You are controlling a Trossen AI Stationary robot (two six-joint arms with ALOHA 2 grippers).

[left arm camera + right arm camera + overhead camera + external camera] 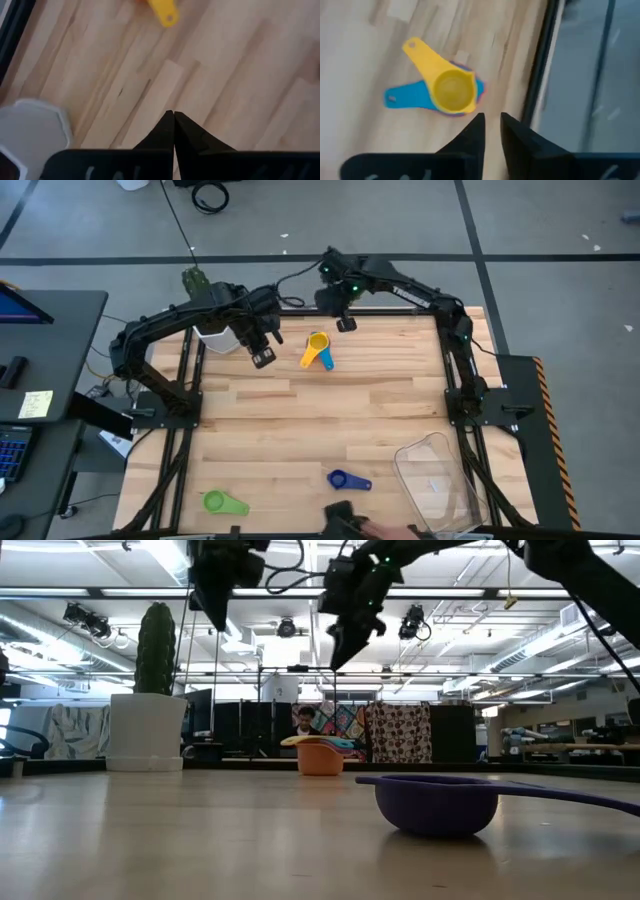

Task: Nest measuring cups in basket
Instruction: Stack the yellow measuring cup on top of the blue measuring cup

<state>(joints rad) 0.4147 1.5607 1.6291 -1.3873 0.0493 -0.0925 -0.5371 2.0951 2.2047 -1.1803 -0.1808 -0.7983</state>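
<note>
A stack of nested measuring cups (pixel 318 352) stands on the table near its far edge, yellow on top (pixel 451 90), a light blue handle (pixel 402 96) sticking out below, orange at the bottom (pixel 320 758). My right gripper (pixel 346 326) hangs above and just right of the stack, slightly open (pixel 491 117), nothing between its fingers. My left gripper (pixel 263 360) hangs shut (pixel 173 114) to the stack's left, above bare wood. A dark blue cup (pixel 347 479) and a green cup (pixel 222 502) lie near the front edge. The clear basket (pixel 440 480) stands at the near right.
A white hexagonal pot (pixel 213 337) with a cactus (pixel 156 645) stands at the far left, close behind my left gripper. A dark object and a person's hand (pixel 372 528) show at the near edge. The table's middle is bare wood.
</note>
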